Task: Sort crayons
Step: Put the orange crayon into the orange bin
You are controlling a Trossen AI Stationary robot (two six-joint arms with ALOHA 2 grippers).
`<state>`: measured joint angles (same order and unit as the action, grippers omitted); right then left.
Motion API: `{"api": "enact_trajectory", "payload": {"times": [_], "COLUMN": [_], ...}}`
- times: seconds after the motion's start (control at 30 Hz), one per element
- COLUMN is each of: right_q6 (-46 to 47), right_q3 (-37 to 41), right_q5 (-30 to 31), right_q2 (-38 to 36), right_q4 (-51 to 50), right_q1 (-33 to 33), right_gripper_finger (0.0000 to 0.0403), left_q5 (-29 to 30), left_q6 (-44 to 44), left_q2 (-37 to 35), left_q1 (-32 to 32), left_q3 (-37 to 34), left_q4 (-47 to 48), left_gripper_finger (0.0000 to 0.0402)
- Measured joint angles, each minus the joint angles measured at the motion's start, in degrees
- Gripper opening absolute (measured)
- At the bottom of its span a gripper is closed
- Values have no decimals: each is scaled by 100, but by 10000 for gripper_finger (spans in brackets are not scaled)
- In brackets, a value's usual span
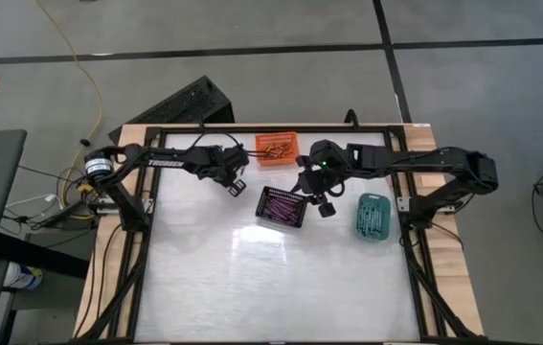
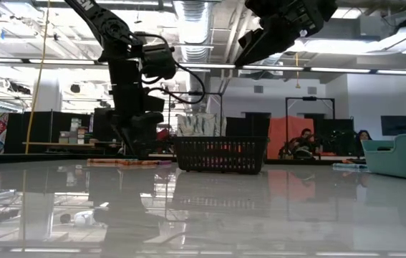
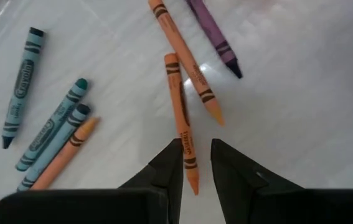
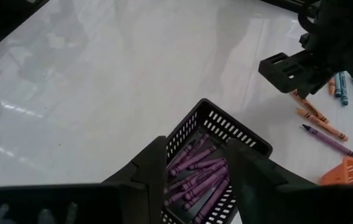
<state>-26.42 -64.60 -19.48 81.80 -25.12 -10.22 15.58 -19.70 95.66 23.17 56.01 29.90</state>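
Left gripper (image 3: 195,171), fingers narrowly apart, straddles an orange crayon (image 3: 181,118); right gripper (image 4: 195,171) hangs open over the black basket (image 4: 238,134).

Both arms (image 1: 424,168) are dark, matte black, built of slim tubular links with blocky joint housings. A silver-banded cylindrical joint (image 1: 99,165) marks the left arm's elbow. A black cable (image 2: 188,79) loops beside the left arm (low view). Gripper fingers (image 3: 170,171) are black, wedge-shaped, tapering to blunt tips.

My left gripper (image 3: 196,165) has its fingers straddling one orange crayon (image 3: 182,121), not pinching it yet; another orange crayon (image 3: 185,59), a purple crayon (image 3: 215,34) and teal crayons (image 3: 22,84) lie nearby on the table (image 3: 301,112)
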Motion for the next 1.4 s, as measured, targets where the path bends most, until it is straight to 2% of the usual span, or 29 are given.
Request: {"api": "enact_trajectory", "payload": {"times": [0.23,0.37,0.53,0.67,0.83,1.4], "right_q6": [7,8,5,6,7,95], "right_q3": [2,2,2,2,2,2], "right_q5": [-9,-9,-8,-7,-7,-5], "right_q2": [0,0,0,0,0,0], "right_q4": [-33,-44,-79,-35,-4,-20], "right_q1": [65,127,122,120,120,120], "right_gripper_finger": [161,161,161,161,161,161], "left_q5": [-95,-560,-762,-760,-724,-426], "left_q6": [105,210,227,291,421,512], "left_q2": [4,11,-3,-11,-9,2], "left_q1": [184,341,461,464,464,365], "left_q3": [-40,-321,-582,-632,-634,-553], "left_q4": [-22,-269,-386,-387,-374,-499], "left_gripper_finger": [71,71,71,59,10,1]}}
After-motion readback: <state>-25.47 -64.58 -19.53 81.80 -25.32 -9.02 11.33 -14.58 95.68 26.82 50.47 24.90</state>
